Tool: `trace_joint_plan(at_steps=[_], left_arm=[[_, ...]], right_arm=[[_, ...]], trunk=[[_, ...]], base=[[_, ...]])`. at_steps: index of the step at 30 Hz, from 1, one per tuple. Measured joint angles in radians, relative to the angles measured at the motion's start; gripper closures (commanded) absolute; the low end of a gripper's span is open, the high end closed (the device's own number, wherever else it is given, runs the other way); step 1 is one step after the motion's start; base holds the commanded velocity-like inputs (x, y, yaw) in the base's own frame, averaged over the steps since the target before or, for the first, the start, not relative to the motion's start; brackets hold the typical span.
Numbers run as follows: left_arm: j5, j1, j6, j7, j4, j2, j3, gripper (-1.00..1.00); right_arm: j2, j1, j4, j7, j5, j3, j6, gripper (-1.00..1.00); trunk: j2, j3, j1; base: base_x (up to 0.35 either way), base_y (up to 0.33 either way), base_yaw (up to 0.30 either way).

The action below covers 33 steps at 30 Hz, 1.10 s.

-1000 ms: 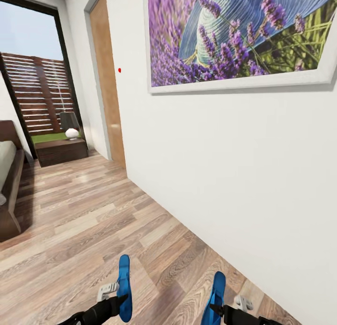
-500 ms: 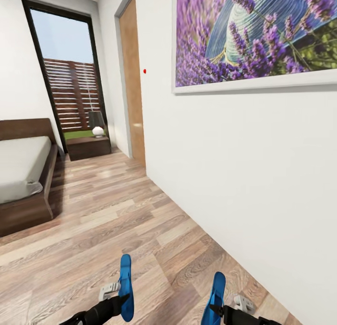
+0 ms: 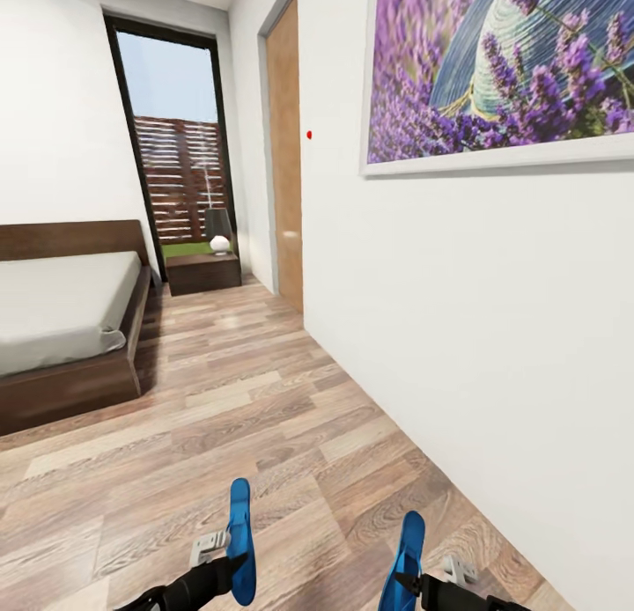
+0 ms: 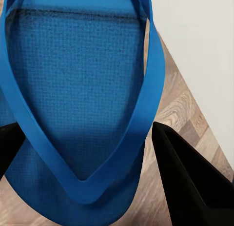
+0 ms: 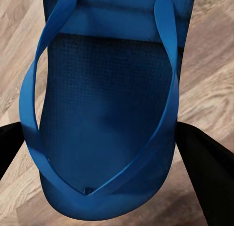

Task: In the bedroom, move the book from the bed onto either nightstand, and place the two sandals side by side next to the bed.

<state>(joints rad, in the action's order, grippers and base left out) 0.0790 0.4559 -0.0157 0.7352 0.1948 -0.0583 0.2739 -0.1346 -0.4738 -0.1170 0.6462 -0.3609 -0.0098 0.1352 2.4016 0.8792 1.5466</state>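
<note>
Blue sandals stand on edge at the bottom of the head view, one in each gripper. The left gripper (image 3: 231,565) clamps the left sandal (image 3: 239,541) at lower centre-left; the right gripper (image 3: 407,583) clamps the right sandal (image 3: 405,563) at lower centre-right. In the left wrist view the black fingers (image 4: 187,174) sit at either side of the sandal (image 4: 80,89), which shows its sole and toe strap, with wood floor and white wall beyond. The right wrist view shows the other sandal (image 5: 105,104) between dark fingers (image 5: 207,165) above wood planks. The bed (image 3: 62,307), off-white mattress on a dark brown frame, lies at the middle left of the head view. A nightstand (image 3: 202,270) with a small lamp (image 3: 218,231) stands beyond it, below the tall window (image 3: 176,144). A brown door (image 3: 286,171) and the lavender picture (image 3: 502,74) hang on the white wall at the upper right. The book cannot be made out on the visible part of the mattress.
</note>
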Motion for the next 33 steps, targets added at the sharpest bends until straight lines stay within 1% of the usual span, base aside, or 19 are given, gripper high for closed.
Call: trace_joint_plan(at_steps=[6,9,12,33], left_arm=[[0.0,0.0,0.0,0.0,0.0,0.001,-0.001,1.0],[0.0,0.0,0.0,0.0,0.0,0.001,-0.002,1.0],[0.0,0.0,0.0,0.001,0.0,0.002,-0.002,1.0],[0.0,-0.001,0.0,0.0,0.0,0.002,-0.002,1.0]], right_arm=[[0.001,0.0,0.001,-0.003,0.001,0.001,-0.006,1.0],[0.001,0.0,0.002,-0.002,0.0,-0.001,-0.048,1.0],[0.002,0.0,0.003,-0.002,0.001,0.001,-0.054,1.0],[0.001,0.0,0.003,-0.002,0.0,0.002,-0.055,1.0]], trunk=[[0.0,0.006,0.0],[0.0,0.01,0.0],[0.0,0.015,0.0],[0.0,0.048,0.0]], base=[[0.0,0.0,0.008],[0.0,0.0,0.0],[0.0,0.0,0.0],[0.0,0.0,0.0]])
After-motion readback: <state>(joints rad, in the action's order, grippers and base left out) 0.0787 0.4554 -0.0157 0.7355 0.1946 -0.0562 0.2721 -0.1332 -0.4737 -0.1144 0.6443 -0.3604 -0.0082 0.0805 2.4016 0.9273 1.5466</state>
